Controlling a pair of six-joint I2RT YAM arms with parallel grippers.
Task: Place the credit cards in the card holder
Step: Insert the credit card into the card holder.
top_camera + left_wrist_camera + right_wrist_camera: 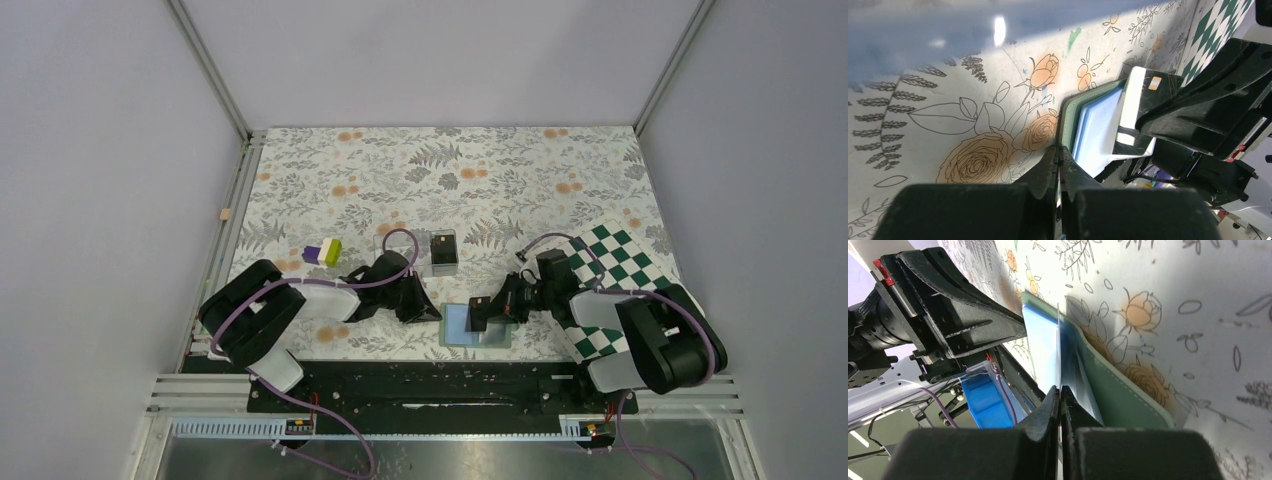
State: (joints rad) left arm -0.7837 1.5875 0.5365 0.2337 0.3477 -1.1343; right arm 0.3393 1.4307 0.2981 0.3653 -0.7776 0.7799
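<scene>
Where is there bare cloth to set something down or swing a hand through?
Free: the far half of the floral tablecloth, beyond the purple, white and green block and the clear acrylic box. Crowded: near centre, where left hand and right hand meet over the open sage-green wallet; the green-and-white chequered board covers the near right.
</scene>
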